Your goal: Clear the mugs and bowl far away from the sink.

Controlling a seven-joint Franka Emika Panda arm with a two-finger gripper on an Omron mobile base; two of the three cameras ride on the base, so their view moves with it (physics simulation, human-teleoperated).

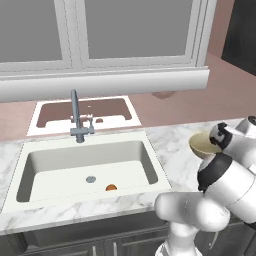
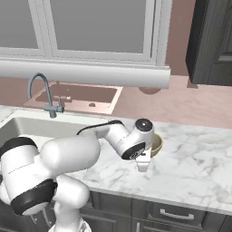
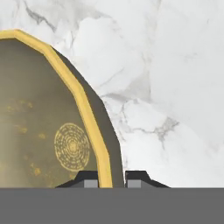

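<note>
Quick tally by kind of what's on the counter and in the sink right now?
Bowl: 1, tan-yellow, on the counter right of the sink, rim between the tool fingertips.
Small orange thing: 1, in the basin near the drain.
Mugs: 0 in view.
Total: 2

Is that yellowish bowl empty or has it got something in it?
Empty. The hand view looks into the bowl and shows just its patterned bottom.
</note>
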